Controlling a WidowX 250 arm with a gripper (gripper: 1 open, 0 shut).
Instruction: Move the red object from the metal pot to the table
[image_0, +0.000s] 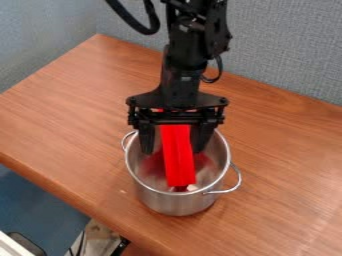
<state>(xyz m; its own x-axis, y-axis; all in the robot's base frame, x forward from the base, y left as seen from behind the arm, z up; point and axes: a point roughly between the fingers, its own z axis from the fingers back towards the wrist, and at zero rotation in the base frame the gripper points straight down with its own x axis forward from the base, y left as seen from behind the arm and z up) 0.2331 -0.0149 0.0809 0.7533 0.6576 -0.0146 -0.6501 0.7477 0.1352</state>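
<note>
End effector (178, 128) open over pot-held red object (178, 158)

Small, soft, low-resolution view under even, moderate light. Bright glare on the metal pot (181, 180) rim; faint shadow on the surface (80, 100) nearby.

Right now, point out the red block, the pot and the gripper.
red block (178, 157), camera view, middle of its upper face.
pot (150, 188), camera view, outer steel wall on the near-left side.
gripper (178, 122), camera view, midway between its fingertips, above the block's top end.
</note>
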